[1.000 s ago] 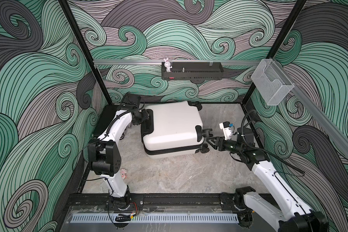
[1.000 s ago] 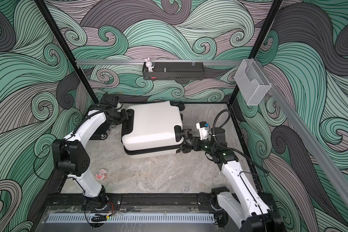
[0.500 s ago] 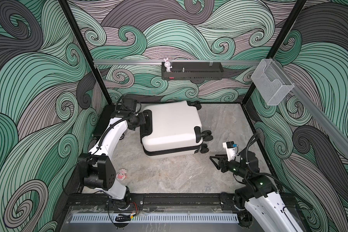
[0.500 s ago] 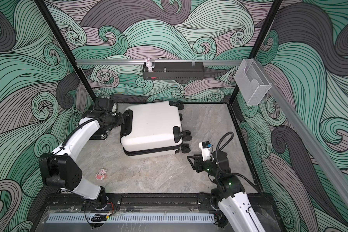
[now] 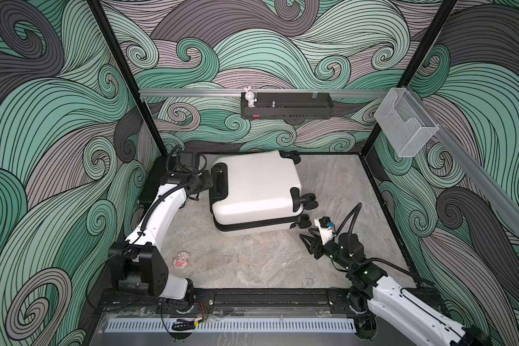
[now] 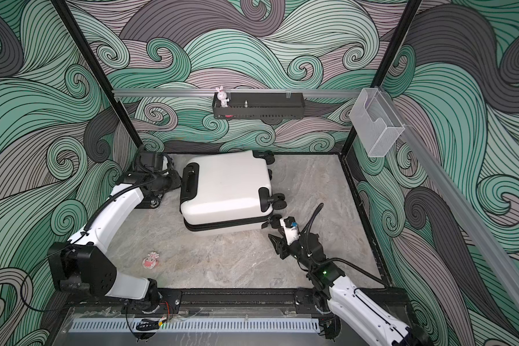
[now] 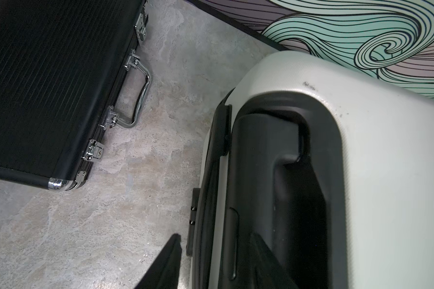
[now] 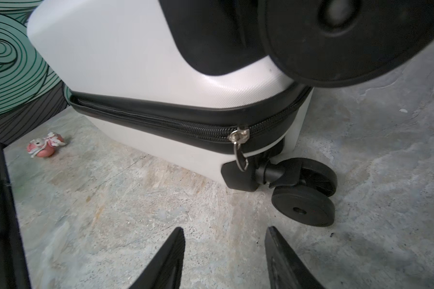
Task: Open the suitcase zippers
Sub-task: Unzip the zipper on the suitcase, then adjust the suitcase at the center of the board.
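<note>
Suitcase (image 5: pixel 253 187) stays put; right gripper (image 8: pixel 224 229) has backed away, open-jawed.

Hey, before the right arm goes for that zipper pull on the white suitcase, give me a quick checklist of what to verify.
1. Right gripper jaws open and empty: ok.
2. Zipper pull in sight, hanging by the wheel: ok.
3. Jaws at the pull: not ok, short of it.
4. Left gripper straddles the suitcase edge by its handle; firm hold: cannot tell.
5. Pink toy clear of the path: ok.
</note>
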Action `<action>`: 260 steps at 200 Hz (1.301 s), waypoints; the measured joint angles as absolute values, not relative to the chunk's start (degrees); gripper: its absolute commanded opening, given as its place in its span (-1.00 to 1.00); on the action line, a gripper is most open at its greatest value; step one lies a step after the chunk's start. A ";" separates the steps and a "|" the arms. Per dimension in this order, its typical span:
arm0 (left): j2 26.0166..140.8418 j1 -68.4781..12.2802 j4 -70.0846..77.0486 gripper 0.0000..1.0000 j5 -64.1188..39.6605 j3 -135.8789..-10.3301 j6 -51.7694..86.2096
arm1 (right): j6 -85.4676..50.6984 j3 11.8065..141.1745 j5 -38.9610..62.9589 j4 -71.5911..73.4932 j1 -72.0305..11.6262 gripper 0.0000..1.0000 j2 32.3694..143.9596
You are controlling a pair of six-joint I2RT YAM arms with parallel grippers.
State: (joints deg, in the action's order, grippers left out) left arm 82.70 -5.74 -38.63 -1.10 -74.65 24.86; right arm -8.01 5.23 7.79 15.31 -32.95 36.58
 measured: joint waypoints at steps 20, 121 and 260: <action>82.70 -5.69 -38.39 -0.06 -1.10 -74.52 24.88 | -6.42 5.02 6.26 21.19 -33.01 0.06 41.34; 82.65 -5.39 -38.15 -0.06 -1.08 -73.95 25.08 | -3.27 7.55 4.43 41.36 -33.21 -0.19 62.94; 79.15 -5.76 -38.54 -0.03 -6.28 -73.71 22.87 | 0.36 8.34 -0.03 45.12 -33.26 -1.00 65.69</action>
